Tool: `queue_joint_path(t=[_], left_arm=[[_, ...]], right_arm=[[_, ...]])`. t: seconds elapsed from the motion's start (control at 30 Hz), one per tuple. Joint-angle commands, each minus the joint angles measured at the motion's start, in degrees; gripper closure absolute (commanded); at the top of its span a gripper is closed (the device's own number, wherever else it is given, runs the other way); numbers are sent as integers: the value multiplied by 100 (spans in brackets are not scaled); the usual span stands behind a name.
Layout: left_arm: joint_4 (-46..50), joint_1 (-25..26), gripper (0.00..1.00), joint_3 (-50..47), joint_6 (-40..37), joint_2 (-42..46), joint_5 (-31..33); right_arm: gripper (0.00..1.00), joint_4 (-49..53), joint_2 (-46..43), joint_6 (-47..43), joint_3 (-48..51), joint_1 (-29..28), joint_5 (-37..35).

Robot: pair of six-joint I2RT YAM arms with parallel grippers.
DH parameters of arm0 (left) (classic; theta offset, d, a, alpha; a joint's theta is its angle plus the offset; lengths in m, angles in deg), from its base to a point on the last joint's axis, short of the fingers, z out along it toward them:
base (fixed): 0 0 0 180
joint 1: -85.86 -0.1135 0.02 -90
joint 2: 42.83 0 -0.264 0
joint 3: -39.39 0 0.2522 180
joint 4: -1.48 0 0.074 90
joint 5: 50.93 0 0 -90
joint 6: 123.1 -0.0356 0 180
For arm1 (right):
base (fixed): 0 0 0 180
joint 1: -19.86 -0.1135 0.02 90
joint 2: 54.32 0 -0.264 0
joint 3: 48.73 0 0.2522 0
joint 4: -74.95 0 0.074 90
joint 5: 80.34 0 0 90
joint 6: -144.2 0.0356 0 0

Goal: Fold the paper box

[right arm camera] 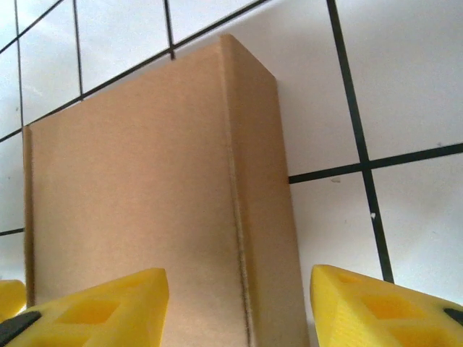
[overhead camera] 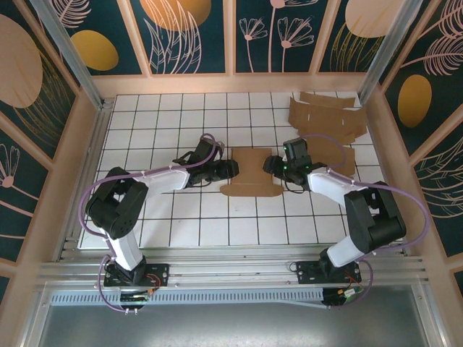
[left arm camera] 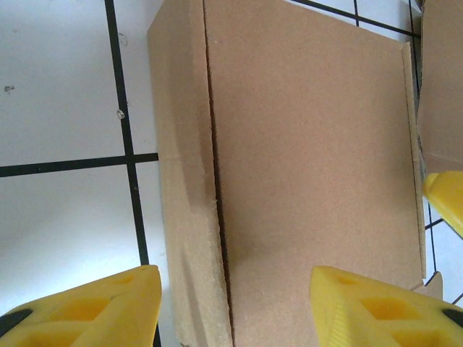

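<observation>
The brown paper box (overhead camera: 252, 173) lies partly folded in the middle of the table, its side flaps creased. My left gripper (overhead camera: 230, 169) is at its left end and my right gripper (overhead camera: 271, 165) at its right end. In the left wrist view the box (left arm camera: 311, 159) sits between the spread yellow fingers (left arm camera: 87, 303) of the left gripper (left arm camera: 235, 307), which straddle the left flap's crease, open. The right gripper (right arm camera: 239, 307) is also open. One of its fingers (right arm camera: 94, 307) is over the box (right arm camera: 145, 202) and the other is over the table beside the folded side.
A pile of flat cardboard blanks (overhead camera: 325, 119) lies at the back right of the white gridded table (overhead camera: 166, 116). Wooden walls (overhead camera: 79, 137) enclose the table on three sides. The other arm's yellow fingertip (left arm camera: 445, 195) shows past the box's far end.
</observation>
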Motion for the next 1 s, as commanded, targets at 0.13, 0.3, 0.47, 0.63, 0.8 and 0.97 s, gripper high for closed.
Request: queue_joint_path(t=[0.13,0.3,0.47,0.63,0.8,0.97], left_arm=[[-321,-2,41,-127,78,105,111],[-554,-50,40,-234,218,186,-14],[-943,-211,39,-435,446,297,-401],[-1875,-430,33,-819,921,230,-1071],[-2836,-436,29,-829,1343,-301,-1813],[-3669,-426,27,-882,1703,-725,-2114]], right_arm=[[59,-570,436,56,205,117,624],[71,-1130,447,306,709,482,959],[75,-1523,641,196,1052,1033,1714],[77,-1778,852,76,1209,1370,2269],[77,-1792,1092,-41,1121,1469,2481],[78,-1801,1263,-132,1062,1624,2604]])
